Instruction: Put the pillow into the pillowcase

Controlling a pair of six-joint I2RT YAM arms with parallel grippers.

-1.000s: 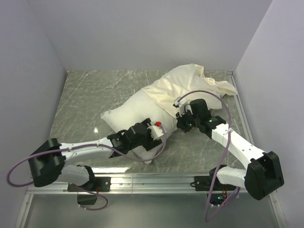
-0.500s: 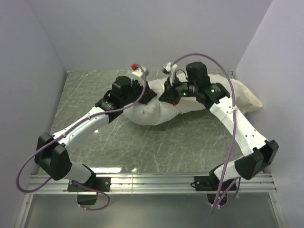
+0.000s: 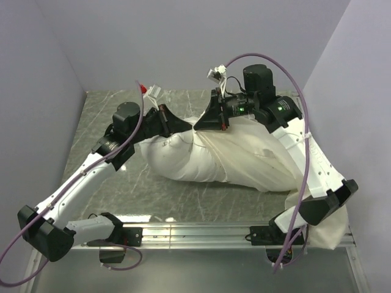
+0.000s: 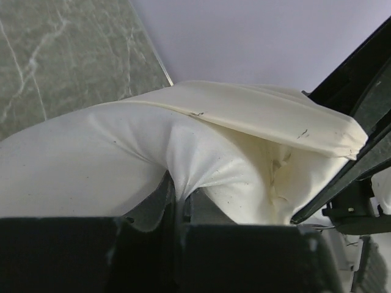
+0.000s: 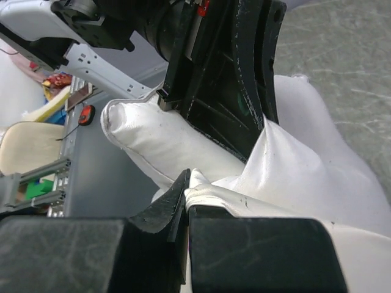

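The white pillow (image 3: pixel 168 160) lies across the middle of the table, its right part inside the cream pillowcase (image 3: pixel 256 162). The case's loose end hangs over the front rail at the right. My left gripper (image 3: pixel 180 126) is at the pillow's far top edge, just left of the case's mouth. In the left wrist view the left gripper (image 4: pixel 178 198) is shut on a pinch of white pillow (image 4: pixel 67 171) fabric, with the pillowcase (image 4: pixel 263 116) hem behind it. My right gripper (image 3: pixel 204 122) faces it closely. The right wrist view shows the right gripper (image 5: pixel 188 189) shut on a fold of the pillowcase (image 5: pixel 244 201) hem.
Grey walls close in the marble table (image 3: pixel 104 122) at the left, back and right. A metal rail (image 3: pixel 195 231) runs along the front edge with both arm bases on it. Purple cables (image 3: pixel 299 134) loop over the arms.
Both grippers went from the pillow's near side to its far top edge. The pillowcase now covers more of the pillow, and its tail has swung from the back right over the front rail.
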